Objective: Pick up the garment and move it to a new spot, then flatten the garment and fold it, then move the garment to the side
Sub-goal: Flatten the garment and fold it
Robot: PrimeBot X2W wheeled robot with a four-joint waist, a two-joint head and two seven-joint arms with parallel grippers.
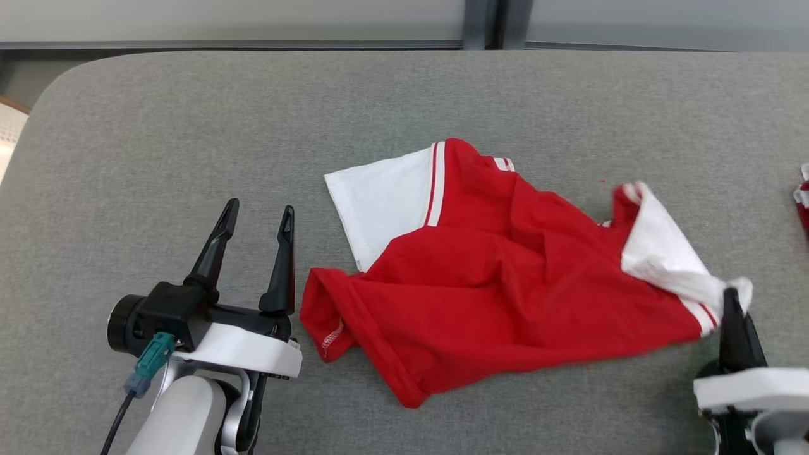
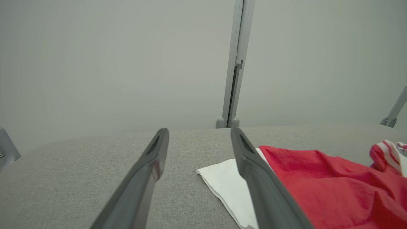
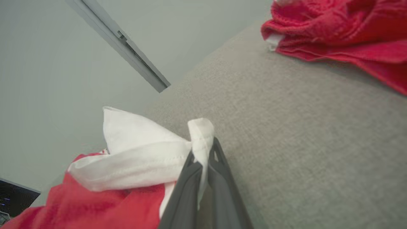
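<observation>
Red-and-white shirt (image 1: 499, 278) lies crumpled mid-surface (image 1: 189, 126). Right end effector (image 1: 733, 300), at 4 o'clock from it, is clenched on a white corner. Left end effector (image 1: 260, 208), at 9 o'clock, stands released just beside the red hem.

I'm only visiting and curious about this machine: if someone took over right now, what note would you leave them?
Right gripper: shut on the white sleeve of the red cloth shirt with white sleeves.
Left gripper: open, holding nothing, beside the shirt's left edge.
Shirt: crumpled near the middle of the grey fabric-covered table. A second red garment lies further right.
Done: sleeve gripped.
Left: lift and move the shirt, flatten, fold, set aside.
</observation>
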